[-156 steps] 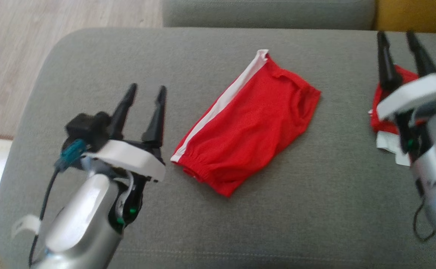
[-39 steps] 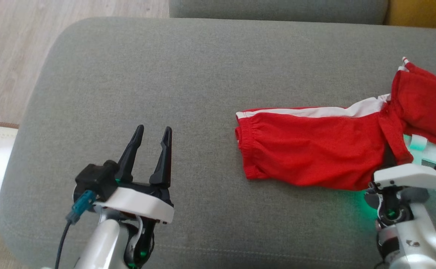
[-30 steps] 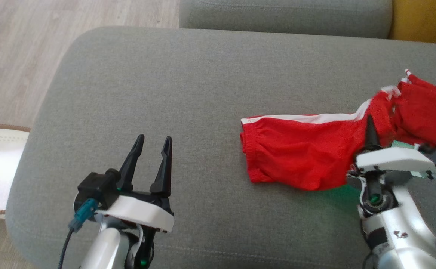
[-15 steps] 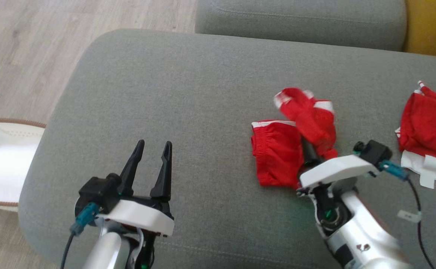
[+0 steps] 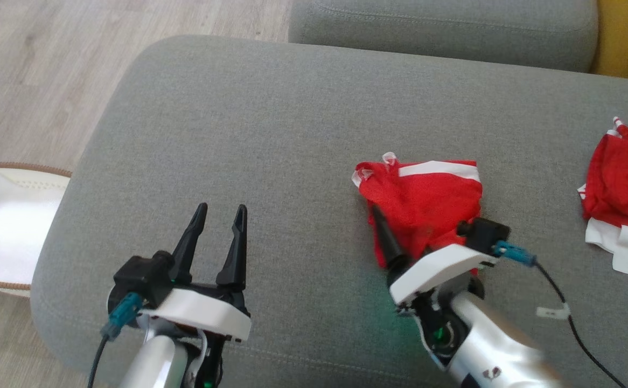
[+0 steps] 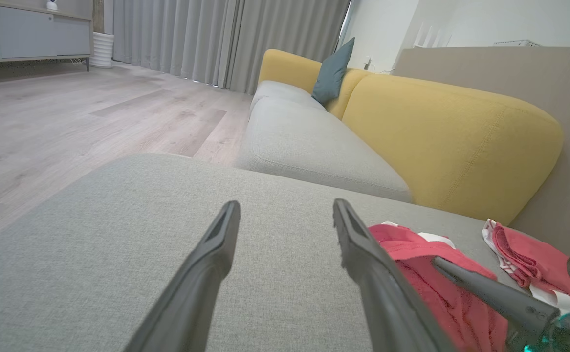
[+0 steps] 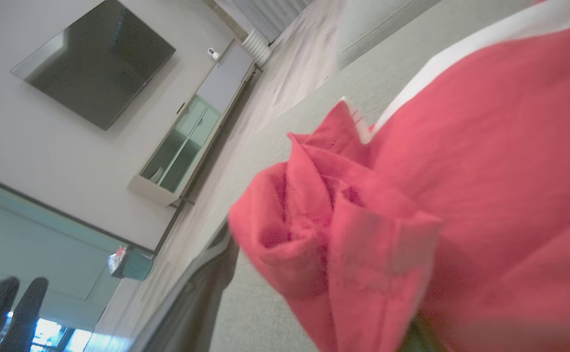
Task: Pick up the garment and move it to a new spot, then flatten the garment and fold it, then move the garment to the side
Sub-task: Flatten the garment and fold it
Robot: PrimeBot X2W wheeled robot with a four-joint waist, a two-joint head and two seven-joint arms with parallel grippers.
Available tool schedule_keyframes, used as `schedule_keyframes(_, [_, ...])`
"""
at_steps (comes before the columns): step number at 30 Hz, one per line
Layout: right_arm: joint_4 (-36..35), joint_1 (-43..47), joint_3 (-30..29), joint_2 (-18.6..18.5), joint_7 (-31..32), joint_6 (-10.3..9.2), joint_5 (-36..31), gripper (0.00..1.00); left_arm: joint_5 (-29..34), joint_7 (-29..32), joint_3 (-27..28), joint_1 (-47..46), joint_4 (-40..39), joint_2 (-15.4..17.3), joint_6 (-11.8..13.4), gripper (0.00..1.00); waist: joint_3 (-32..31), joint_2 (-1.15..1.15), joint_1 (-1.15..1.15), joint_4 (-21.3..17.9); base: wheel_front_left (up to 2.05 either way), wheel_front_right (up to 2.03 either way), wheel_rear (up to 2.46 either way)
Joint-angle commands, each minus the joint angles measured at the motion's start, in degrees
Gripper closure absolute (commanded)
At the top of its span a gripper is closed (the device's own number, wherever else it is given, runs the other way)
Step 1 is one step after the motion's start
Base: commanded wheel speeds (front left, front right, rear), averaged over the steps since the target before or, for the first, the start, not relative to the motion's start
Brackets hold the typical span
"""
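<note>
At the far left of the head view a white basket [image 5: 1,226] with a brown rim sits on the wooden floor [image 5: 34,64], just beside the edge of the broad grey cushion [image 5: 249,118] that carries everything else. Over the cushion's near left part the left gripper [image 5: 221,207] hovers with its two dark fingers spread wide and nothing between them; its wrist view shows bare grey fabric in the gap. Right of centre lies the garment [image 5: 427,196], red with a white stripe along its far edge, bunched and folded over on itself rather than flat. The right gripper [image 5: 400,207] is at the garment's near side with its jaws apart: one finger [image 5: 381,229] lies bare along the left edge of the cloth, while the other is hidden under the red fabric, so whether any cloth hangs on it cannot be told. In the right wrist view crumpled red folds crowd close against the lens. Well apart, at the right edge of the cushion, a second red cloth [image 5: 623,178] rests on a white cloth [image 5: 610,242]. Beyond it rises the yellow sofa back [image 5: 626,37].
</note>
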Motion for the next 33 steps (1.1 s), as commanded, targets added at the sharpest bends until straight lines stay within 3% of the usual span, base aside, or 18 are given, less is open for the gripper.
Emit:
schedule_keyframes(1, [-1.9, -2.3, 2.4, 0.5, -1.0, 0.37, 0.3, 0.00, -0.1, -0.3, 1.5, -1.6, -1.7, 0.2, 0.2, 0.00, 0.1, 0.00, 0.00, 0.0, 0.00, 0.00, 0.00])
schedule_keyframes(7, [-0.1, -3.1, 10.7, 0.5, -0.8, 0.37, 0.5, 0.00, -0.2, -0.3, 1.2, -2.1, -1.5, 0.2, 0.1, 0.00, 0.4, 0.00, 0.00, 0.5, 0.00, 0.00, 0.00])
schedule_keyframes(18, [8.3, -5.4, 17.7, 0.5, 1.5, 0.37, 0.8, 0.00, -0.4, -0.3, 1.0, -2.2, -1.1, 0.2, 0.2, 0.00, 0.4, 0.00, 0.00, 1.2, 0.00, 0.00, 0.00])
schedule_keyframes(25, [10.7, -7.5, 16.9, 0.5, -0.9, 0.37, 2.2, 0.00, -0.3, -0.3, 1.7, -1.8, -1.0, 0.2, 0.5, 0.00, -1.2, 0.00, 0.00, 0.0, 0.00, 0.00, 0.00])
schedule_keyframes(33, [12.2, -9.7, 11.0, 0.5, -2.2, 0.37, -0.6, 0.00, 0.0, -0.3, 2.7, -1.1, -2.0, 0.2, 0.9, 0.00, -2.7, 0.00, 0.00, -2.4, 0.00, 0.00, 0.00])
